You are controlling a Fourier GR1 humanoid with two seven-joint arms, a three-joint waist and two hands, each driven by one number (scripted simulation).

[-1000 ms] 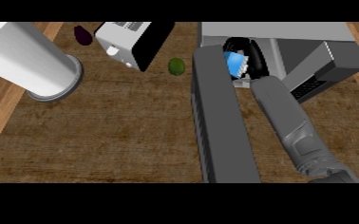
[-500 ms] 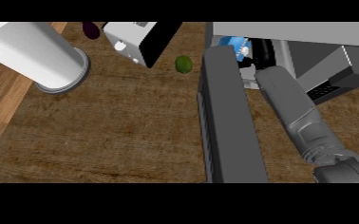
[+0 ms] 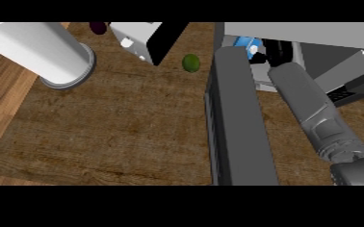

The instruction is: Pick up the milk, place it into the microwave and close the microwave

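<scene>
Within microwave (image 3: 305, 31), milk (image 3: 245, 42) delivered beside right hand (image 3: 277, 54); clamped or released, cannot tell. Remaining: withdraw hand, swing open door (image 3: 238, 120) shut.

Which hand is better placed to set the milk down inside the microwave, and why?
Right. The right hand holds the milk inside the microwave, beyond its open door. The left hand does not show in this view.
</scene>
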